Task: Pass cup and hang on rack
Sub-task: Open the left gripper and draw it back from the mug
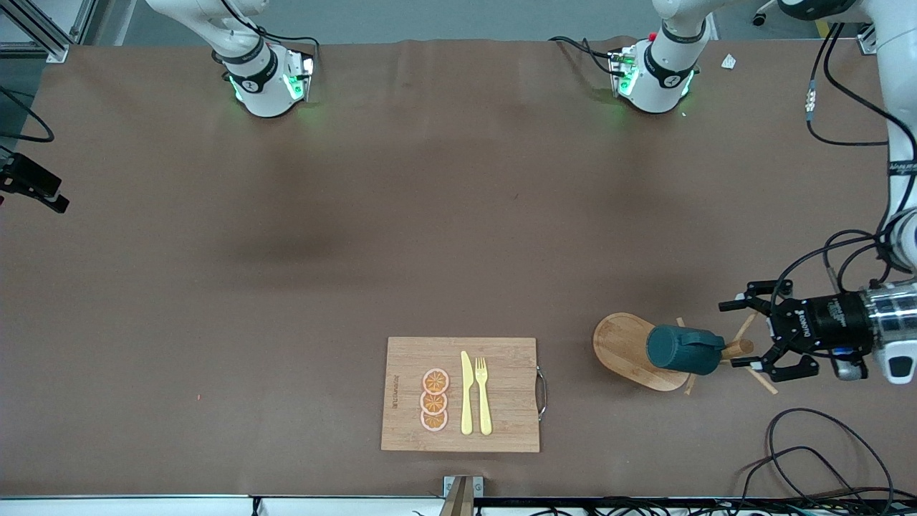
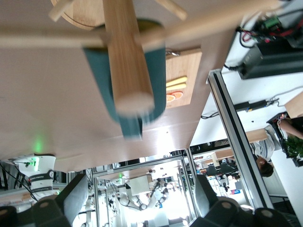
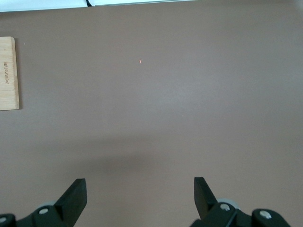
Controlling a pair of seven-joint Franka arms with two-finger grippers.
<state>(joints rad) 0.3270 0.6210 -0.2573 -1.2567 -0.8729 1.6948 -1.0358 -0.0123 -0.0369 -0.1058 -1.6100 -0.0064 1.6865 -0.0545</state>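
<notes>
The dark teal cup (image 1: pixel 684 350) hangs on a peg of the wooden rack (image 1: pixel 623 344), which stands toward the left arm's end of the table. My left gripper (image 1: pixel 741 337) is open and empty, level with the top of the rack's post and a little apart from it. In the left wrist view the rack's post (image 2: pixel 125 52) points at the camera, with the cup (image 2: pixel 156 71) against it and my left gripper (image 2: pixel 140 194) clear of both. My right gripper (image 3: pixel 138 189) is open and empty over bare brown table; its fingers show at the far left edge of the front view.
A wooden cutting board (image 1: pixel 501 423) with orange slices (image 1: pixel 435 400), a yellow knife (image 1: pixel 466 393) and a fork (image 1: pixel 483 394) lies near the front edge; its end shows in the right wrist view (image 3: pixel 8 73). Loose cables (image 1: pixel 817 459) lie at the left arm's end.
</notes>
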